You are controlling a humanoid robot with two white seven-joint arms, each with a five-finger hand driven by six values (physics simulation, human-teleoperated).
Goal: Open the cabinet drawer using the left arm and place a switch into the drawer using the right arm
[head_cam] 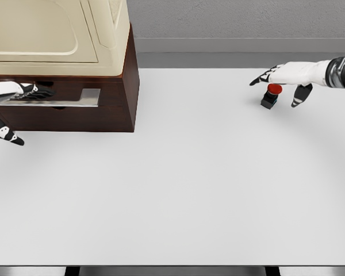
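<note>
Cabinet (75, 63), upper left, top cropped. Left hand (11, 92) fingers hooked on drawer handle (52, 99). Right hand (282, 77) spread above switch (271, 95). White bench (190, 190).

- One cabinet (112, 86) is standing at the table's far left, cream on top with a dark brown base.
- Two drawers are showing in its front.
- One switch (271, 95), black with a red button, is sitting on the table.
- One white table (178, 190) is carrying it all.
- Two hands are showing: one left hand (14, 98) and one right hand (287, 77).
</note>
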